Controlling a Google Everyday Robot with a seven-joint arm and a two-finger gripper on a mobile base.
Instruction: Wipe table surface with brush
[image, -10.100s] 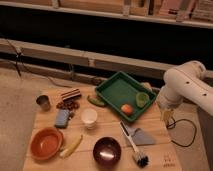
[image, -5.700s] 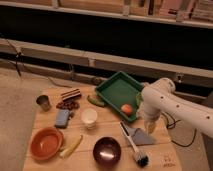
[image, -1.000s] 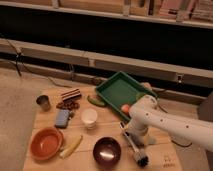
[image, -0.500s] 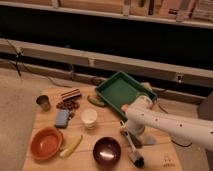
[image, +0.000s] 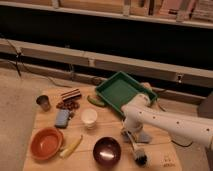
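Leaning in from the right, the white arm (image: 167, 120) curved down steeply, with the tool (image: 127, 132) low over the surface (image: 107, 129). The brush (image: 139, 157) lay on the surface, its handle end at the tool and its dark head just in front. Whether the tool was spread or pinching, I could not tell.

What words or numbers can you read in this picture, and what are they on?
Small dark printed mark near the right front corner of the table surface: too blurred to read.
Green tray and white cup: no writing can be seen.
The gripper, down at the handle of the brush: no label to read.
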